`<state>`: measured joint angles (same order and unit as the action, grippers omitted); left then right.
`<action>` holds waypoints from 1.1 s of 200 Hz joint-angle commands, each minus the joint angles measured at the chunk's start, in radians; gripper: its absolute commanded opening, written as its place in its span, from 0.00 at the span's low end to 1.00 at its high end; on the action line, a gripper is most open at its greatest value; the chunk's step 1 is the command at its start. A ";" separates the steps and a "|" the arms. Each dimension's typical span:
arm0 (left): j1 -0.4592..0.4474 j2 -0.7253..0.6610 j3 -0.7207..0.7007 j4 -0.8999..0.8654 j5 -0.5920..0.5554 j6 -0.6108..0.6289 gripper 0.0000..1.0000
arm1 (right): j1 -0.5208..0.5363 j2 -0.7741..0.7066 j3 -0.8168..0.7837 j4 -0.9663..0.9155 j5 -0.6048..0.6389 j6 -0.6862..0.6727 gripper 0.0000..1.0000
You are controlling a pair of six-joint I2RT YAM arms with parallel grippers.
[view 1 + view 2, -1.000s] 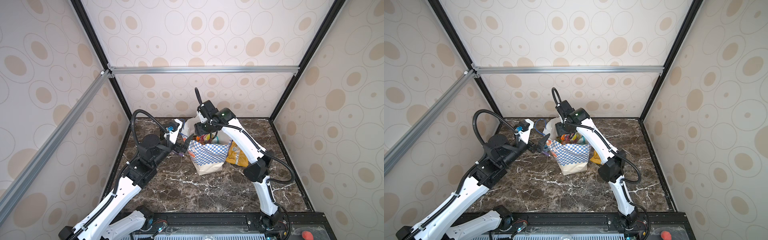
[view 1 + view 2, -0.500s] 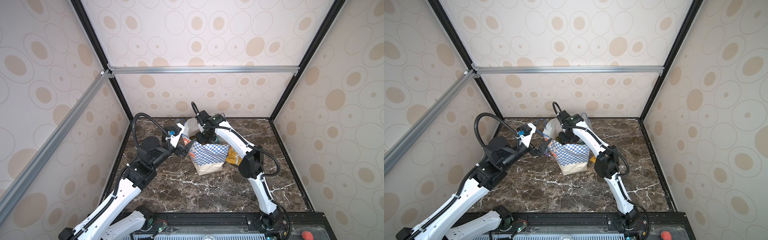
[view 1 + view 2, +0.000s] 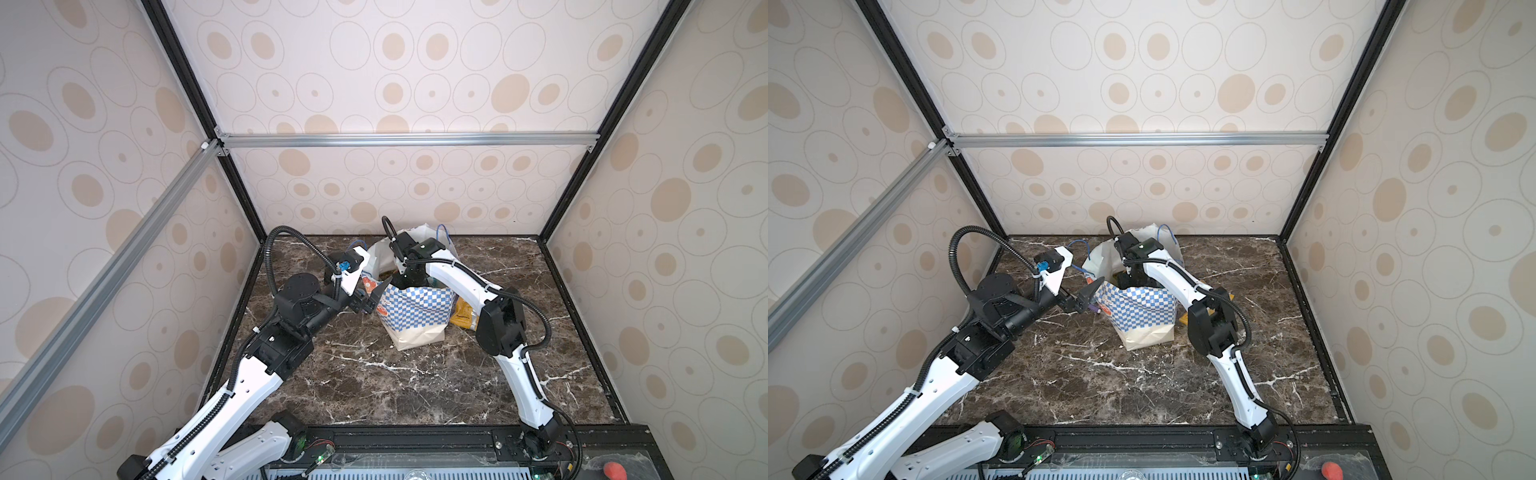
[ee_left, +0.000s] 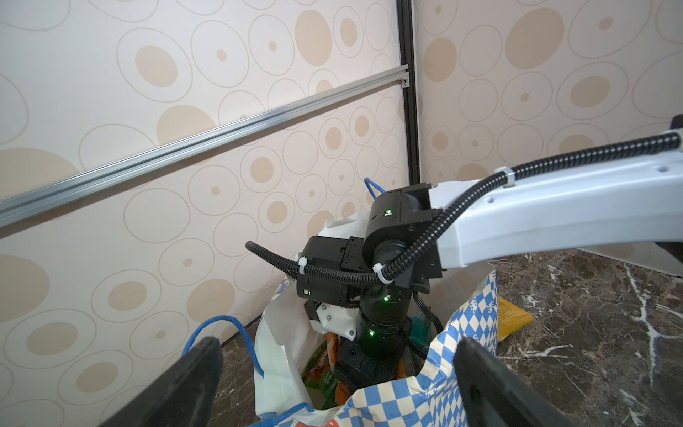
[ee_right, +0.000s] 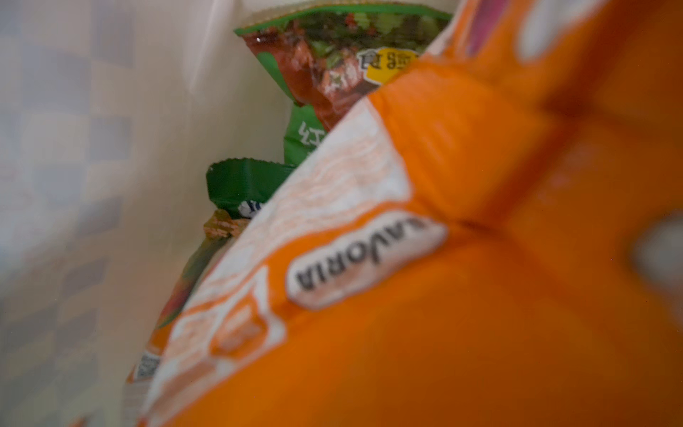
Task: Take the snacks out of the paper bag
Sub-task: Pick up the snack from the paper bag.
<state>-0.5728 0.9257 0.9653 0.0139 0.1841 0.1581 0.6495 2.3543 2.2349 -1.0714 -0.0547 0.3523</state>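
Marble tabletop (image 3: 415, 386) lay open from the front rail (image 3: 415, 440) up to the paper bag (image 3: 415, 309). The bag stood upright near the back wall, its mouth gaping and its checkered near rim sagging. The right arm (image 3: 453, 278) bent over that rim and went straight down the mouth. The right end effector (image 4: 364, 364) was sunk among the snacks (image 4: 319, 371) with its tips hidden, so whether it stood apart or clamped could not be told. In the right wrist view an orange packet (image 5: 443, 295) pressed close and blurred, with green packets (image 5: 332, 55) wedged behind it along the bag's white inner wall. The left end effector (image 3: 371, 298) hovered just beside the bag's left rim, its fingers (image 4: 201, 369) spread wide on nothing and a blue cord handle (image 4: 229, 327) near one of them. One yellow packet (image 3: 462, 314) lay flat on the tabletop just right of the bag, partly behind the right arm.
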 commanded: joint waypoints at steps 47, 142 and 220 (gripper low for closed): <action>0.006 0.005 0.001 0.027 0.026 0.028 0.98 | -0.002 0.023 -0.077 -0.023 -0.004 0.017 0.31; 0.005 0.005 0.000 0.029 0.029 0.027 0.98 | 0.001 -0.197 -0.070 0.036 0.029 0.045 0.00; 0.006 0.006 0.002 0.028 0.033 0.021 0.98 | 0.007 -0.263 -0.014 0.070 -0.004 0.058 0.00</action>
<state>-0.5728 0.9314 0.9630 0.0143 0.2047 0.1581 0.6518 2.1223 2.1624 -1.0023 -0.0589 0.4030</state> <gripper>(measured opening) 0.982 0.067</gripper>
